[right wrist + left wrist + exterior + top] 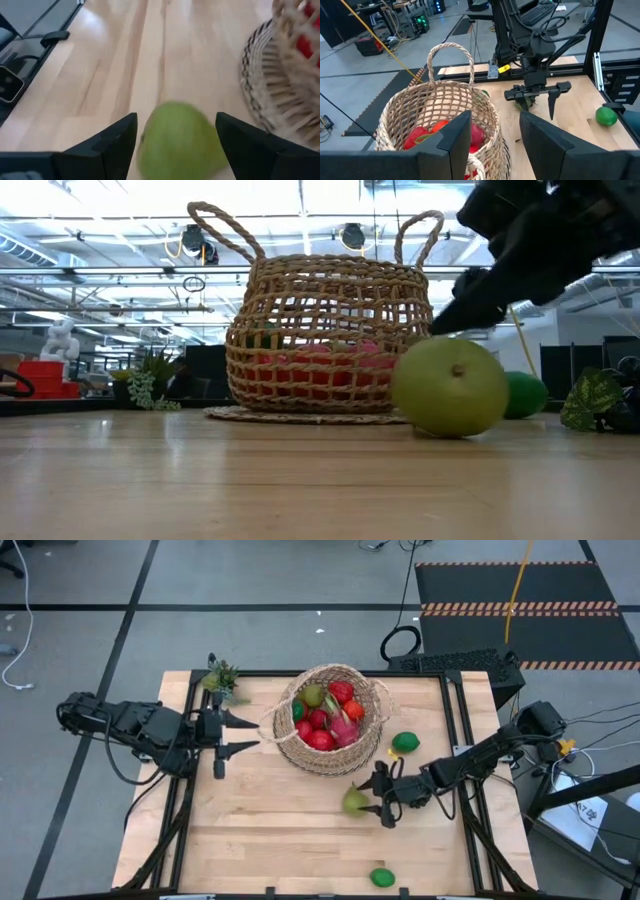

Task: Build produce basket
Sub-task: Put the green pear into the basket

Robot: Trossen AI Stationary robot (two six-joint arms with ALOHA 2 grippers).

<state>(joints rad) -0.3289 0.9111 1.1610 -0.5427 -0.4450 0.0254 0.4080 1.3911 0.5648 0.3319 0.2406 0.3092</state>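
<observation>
The tan woven basket (287, 743) stands mid-table with red, green and pink produce (328, 718) inside. A green pear (354, 801) rests on the table just on the near side of it. My right gripper (372, 800) is open, low over the table. Its fingers stand on either side of the pear (180, 142), and I see no touch. In the low view the pear (450, 387) sits on the wood with a dark finger (470, 298) just above it. My left gripper (250, 734) hovers open at the basket's left side (420, 110).
One lime (405, 743) lies to the right of the basket and another (382, 877) near the front edge. A small green spiky plant (222, 677) stands at the far left corner. Bare wood stretches across the near left of the table (250, 840).
</observation>
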